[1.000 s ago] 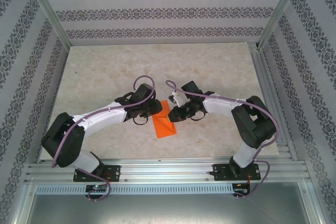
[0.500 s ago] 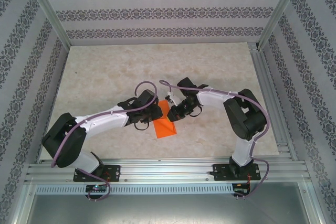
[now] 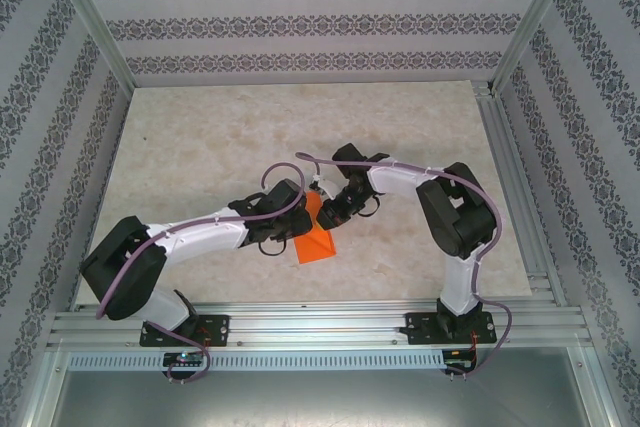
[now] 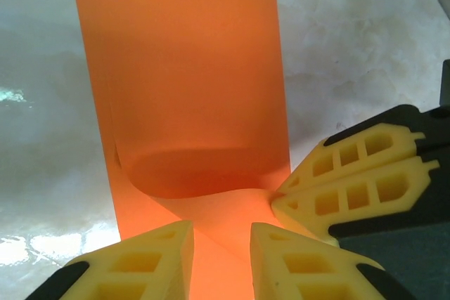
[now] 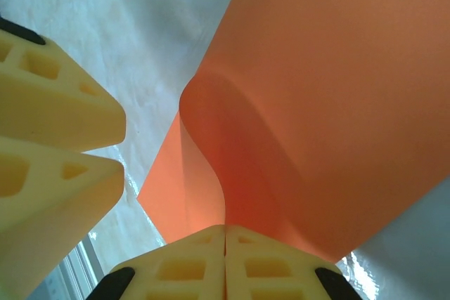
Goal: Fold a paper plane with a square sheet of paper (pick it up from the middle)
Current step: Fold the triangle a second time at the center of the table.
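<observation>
Top view: a thin, bright orange sheet of paper (image 3: 318, 245) lies on the pale marbled tabletop (image 3: 200, 137), near the front edge and about midway between the two arm bases. Both arms reach inward and meet over its middle. Its near part lies flat and uncovered.

Left gripper (image 4: 221, 231): we see its two yellow fingers (image 4: 151, 258) standing apart with a clear gap, partly open and not wide. Orange paper shows in that gap and runs on past the tips. We cannot tell whether the pads touch it, and nothing is clamped between them.

Right gripper (image 5: 225, 230): its fingers are pressed together along a single seam, and an edge of the orange sheet of paper runs straight into that seam, so we record a pinch on the paper. From the left wrist the same closed pair sits just to the right of the left fingertips, close beside them.

Paper shape (both wrist views agree): the sheet is bent back over itself in a soft rounded curl, not a sharp crease. The upper layer rises off the lower one towards the right gripper. Beyond the curl it stretches away flat on the table.
</observation>
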{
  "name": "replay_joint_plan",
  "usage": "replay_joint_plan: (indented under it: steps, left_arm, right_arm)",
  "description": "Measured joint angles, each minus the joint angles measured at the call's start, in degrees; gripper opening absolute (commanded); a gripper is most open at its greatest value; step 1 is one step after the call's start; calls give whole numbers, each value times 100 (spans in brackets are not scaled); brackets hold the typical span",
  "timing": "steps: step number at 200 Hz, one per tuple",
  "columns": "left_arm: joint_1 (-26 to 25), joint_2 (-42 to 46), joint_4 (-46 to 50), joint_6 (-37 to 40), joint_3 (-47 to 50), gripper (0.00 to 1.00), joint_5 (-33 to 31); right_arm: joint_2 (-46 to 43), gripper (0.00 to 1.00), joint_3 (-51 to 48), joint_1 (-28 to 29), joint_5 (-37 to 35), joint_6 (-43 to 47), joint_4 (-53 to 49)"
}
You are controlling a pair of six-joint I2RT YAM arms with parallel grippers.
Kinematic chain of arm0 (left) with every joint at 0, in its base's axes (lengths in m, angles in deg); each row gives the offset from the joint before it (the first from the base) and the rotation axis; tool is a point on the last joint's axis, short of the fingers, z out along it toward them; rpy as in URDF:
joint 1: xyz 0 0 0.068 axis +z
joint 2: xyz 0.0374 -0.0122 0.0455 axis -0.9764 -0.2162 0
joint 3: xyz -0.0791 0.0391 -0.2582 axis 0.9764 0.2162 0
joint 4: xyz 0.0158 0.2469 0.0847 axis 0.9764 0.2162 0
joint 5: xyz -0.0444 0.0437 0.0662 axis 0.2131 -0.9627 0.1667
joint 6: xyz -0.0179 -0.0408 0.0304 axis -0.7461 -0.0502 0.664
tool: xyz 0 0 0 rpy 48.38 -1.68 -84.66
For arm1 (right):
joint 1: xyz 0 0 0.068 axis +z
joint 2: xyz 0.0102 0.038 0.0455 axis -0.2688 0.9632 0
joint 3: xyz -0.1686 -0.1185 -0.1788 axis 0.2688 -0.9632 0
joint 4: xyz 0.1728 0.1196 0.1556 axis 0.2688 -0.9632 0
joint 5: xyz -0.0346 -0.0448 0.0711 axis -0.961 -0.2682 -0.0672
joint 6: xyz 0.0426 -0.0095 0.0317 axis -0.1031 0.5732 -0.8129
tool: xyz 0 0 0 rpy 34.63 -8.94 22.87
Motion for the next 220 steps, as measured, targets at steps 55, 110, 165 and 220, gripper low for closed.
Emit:
replay_joint_plan:
  steps: [55,110,165,220]
  left_arm:
    - [-118,0,-192,-20,103,27,-81]
    - [-251,0,-380,-46,260,27,-87]
    - [-363,-61,-605,-109,278,26,-83]
    - [-474,-376,-833,-192,278,24,-83]
  right_arm:
    - [210,8,343,2,-81,385,-337]
    - [555,8,678,4,-122,619,-667]
    - [575,8,758,4,-223,719,-831]
    - [579,8,848,4,-251,765,-879]
